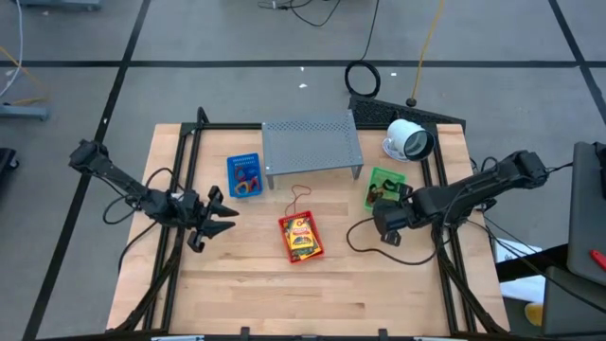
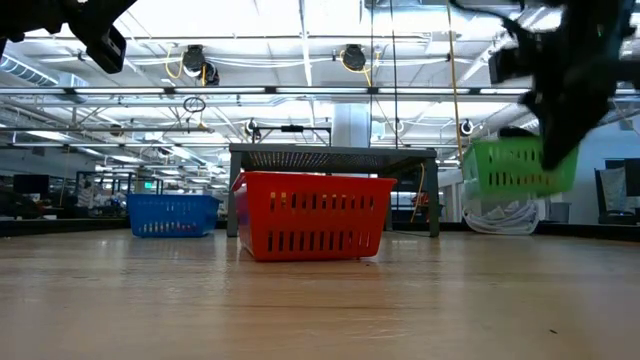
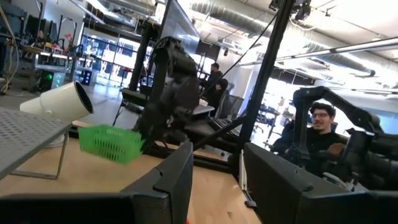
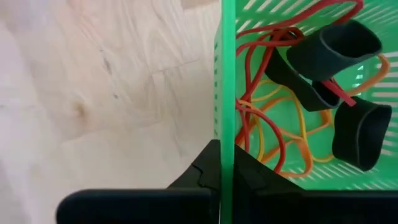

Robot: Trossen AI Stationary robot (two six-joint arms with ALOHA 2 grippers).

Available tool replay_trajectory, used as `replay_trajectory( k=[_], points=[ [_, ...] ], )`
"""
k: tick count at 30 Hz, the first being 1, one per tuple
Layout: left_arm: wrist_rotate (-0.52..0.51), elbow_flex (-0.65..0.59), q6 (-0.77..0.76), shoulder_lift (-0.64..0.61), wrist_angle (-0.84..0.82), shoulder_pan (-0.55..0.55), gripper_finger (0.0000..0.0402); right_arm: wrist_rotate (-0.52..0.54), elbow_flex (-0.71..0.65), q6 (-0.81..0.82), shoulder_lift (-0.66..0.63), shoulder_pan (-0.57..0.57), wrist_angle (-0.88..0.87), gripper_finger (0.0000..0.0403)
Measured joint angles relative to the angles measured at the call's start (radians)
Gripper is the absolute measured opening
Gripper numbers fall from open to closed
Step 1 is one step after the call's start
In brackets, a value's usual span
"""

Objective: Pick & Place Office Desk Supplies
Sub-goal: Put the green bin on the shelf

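Wooden table [image 1: 246, 284]. Right gripper [image 4: 227, 171] pinches the green basket [image 1: 382, 186] wall at 3 o'clock, basket lifted, tilted; rubber bands [image 4: 267, 130] could spill. Left gripper [image 1: 220, 220] waits part-open at 9 o'clock.

We look straight down on the tabletop [image 1: 312, 294]; our low view shares its green basket [image 2: 515, 167], lifted off the wood.
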Motion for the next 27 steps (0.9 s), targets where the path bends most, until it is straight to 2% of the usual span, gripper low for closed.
replay_trajectory(
  k=[6,13,19,24,27],
  points=[
    [0.0,0.0,-0.005,0.0,0.0,0.0,0.0154,0.007,0.215,-0.018,0.0,0.0,-0.203,0.0],
    [0.0,0.0,-0.028,0.0,-0.016,0.0,0.0154,0.08,0.402,-0.138,0.0,-0.002,-0.264,0.0],
    [-0.001,0.0,-0.031,0.0,-0.017,0.0,0.0154,0.062,0.448,-0.305,0.0,-0.066,-0.263,0.0],
    [-0.001,0.0,-0.078,0.0,-0.055,0.0,0.0154,0.023,0.448,-0.452,0.004,-0.193,-0.249,0.0],
    [-0.001,0.0,-0.081,0.0,-0.06,0.0,0.0154,-0.039,0.447,-0.534,0.005,-0.279,-0.205,0.0]
  ],
)
